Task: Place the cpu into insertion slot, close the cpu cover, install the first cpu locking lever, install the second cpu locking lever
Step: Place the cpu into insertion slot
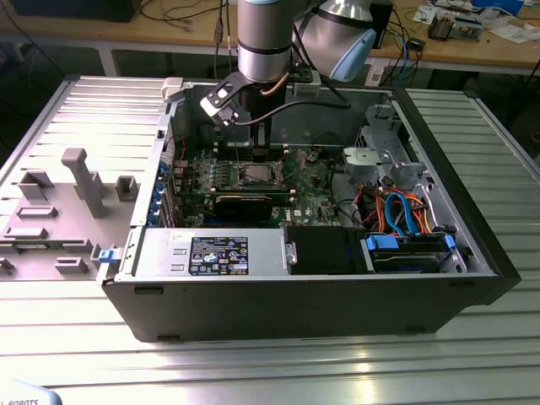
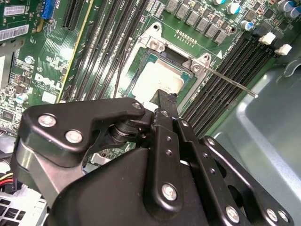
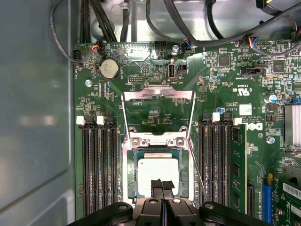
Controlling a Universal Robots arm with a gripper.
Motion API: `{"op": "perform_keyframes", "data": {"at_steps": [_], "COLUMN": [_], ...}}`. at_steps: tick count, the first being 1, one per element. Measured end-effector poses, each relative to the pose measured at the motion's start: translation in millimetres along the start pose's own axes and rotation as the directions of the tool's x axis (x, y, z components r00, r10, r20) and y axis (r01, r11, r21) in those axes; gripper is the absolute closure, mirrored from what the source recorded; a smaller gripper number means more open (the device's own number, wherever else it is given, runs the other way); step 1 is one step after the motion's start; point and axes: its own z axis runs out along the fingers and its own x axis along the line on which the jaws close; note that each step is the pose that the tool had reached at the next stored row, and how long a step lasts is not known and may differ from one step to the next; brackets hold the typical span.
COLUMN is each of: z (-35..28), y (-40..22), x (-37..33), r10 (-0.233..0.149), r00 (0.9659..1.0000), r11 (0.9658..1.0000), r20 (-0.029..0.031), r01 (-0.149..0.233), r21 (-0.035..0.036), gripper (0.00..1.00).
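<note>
Gripper fingers pressed together with nothing between them, tips at one edge of the cpu, cpu lying flat in the slot, cover swung open beyond it, thin lever unlatched beside the slot

**Inspector:** Access over the insertion slot?

**Assistant:** Open from above. The cpu cover is swung back off it and the cpu lies bare. The gripper, fingertips together, occupies the slot edge opposite the cover.

**Inspector:** Flanks?

**Assistant:** Low black memory slots on both sides. A thin lever runs along one side.

**Inspector:** Farther out?

**Assistant:** The case wall stands just beside one memory bank. Black cables cross beyond the cover. In the exterior view, the drive cage and orange and blue wires crowd the exterior view's right.
</note>
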Motion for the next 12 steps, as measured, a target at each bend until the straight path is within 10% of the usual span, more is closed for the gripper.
{"op": "perform_keyframes", "data": {"at_steps": [12], "z": [-4.3], "y": [0.0], "x": [0.1], "r10": [0.000], "r00": [1.0000], "r11": [1.0000], "r20": [0.0001], "r01": [0.000], "r21": [0.0000], "gripper": [0.89]}}
